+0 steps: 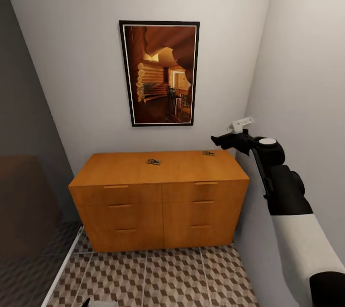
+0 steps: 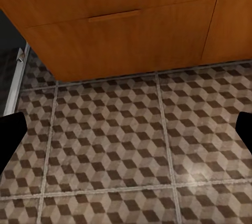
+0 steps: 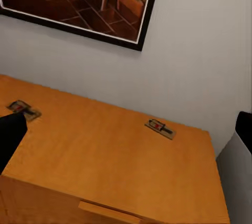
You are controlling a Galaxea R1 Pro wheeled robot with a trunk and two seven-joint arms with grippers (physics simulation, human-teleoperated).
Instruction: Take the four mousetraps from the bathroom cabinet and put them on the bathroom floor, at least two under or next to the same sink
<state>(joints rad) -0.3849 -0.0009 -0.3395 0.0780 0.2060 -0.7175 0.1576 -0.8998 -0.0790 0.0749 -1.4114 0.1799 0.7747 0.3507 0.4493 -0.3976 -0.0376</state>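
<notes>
1. Two mousetraps sit on the cabinet [image 1: 158,172] top: one [image 1: 153,161] near the middle, the other [image 1: 208,153] far right by the wall. They're so tiny you can barely make out the metal bits.
2. Right gripper [image 1: 221,141] hangs over the cabinet's right end, above the right trap. Its fingers look spread wide in the wrist view, nothing between them.
3. Left gripper [image 2: 126,129] points at the floor [image 2: 115,145] in front of the drawers, fingertips cut off at both frame edges, wide apart, empty.
4. Picture [image 1: 159,73] on the far wall.
</notes>
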